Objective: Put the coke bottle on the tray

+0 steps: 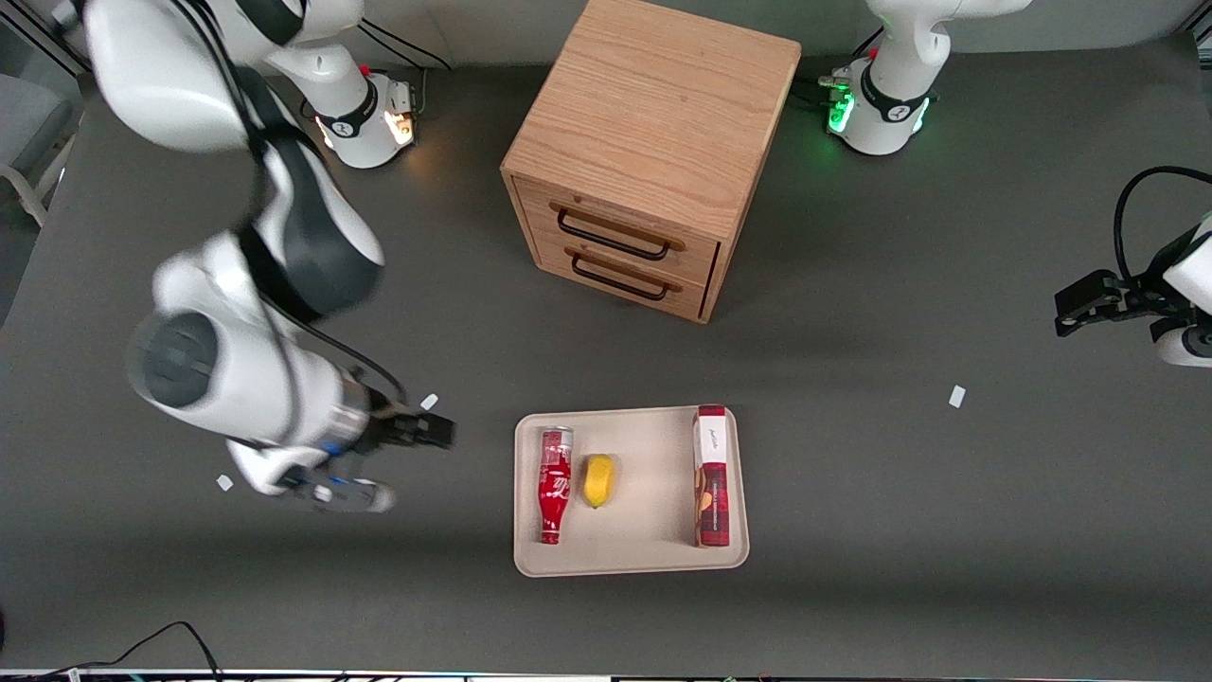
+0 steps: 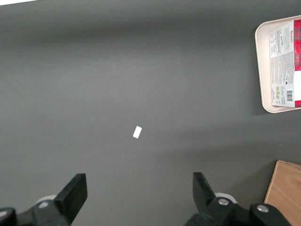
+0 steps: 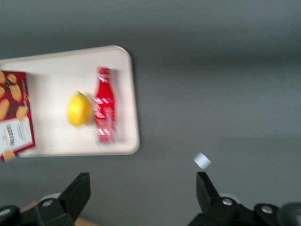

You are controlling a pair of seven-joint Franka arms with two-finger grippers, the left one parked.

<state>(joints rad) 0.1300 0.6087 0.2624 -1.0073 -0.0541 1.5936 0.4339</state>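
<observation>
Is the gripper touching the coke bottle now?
Apart. In the front view the open gripper hangs beside the tray, with bare table between it and the coke bottle.

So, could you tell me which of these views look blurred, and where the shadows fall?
Front view: the working arm and its gripper are motion-smeared; the cabinet casts a soft shadow on the table. Right wrist view: wholly soft, coke bottle and tray fuzzy-edged. Left wrist view: crisp, with a soft shadow beside the cabinet and another across the table.

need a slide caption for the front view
Coke bottle lies on the tray beside a lemon; open gripper off the tray, empty.
</observation>
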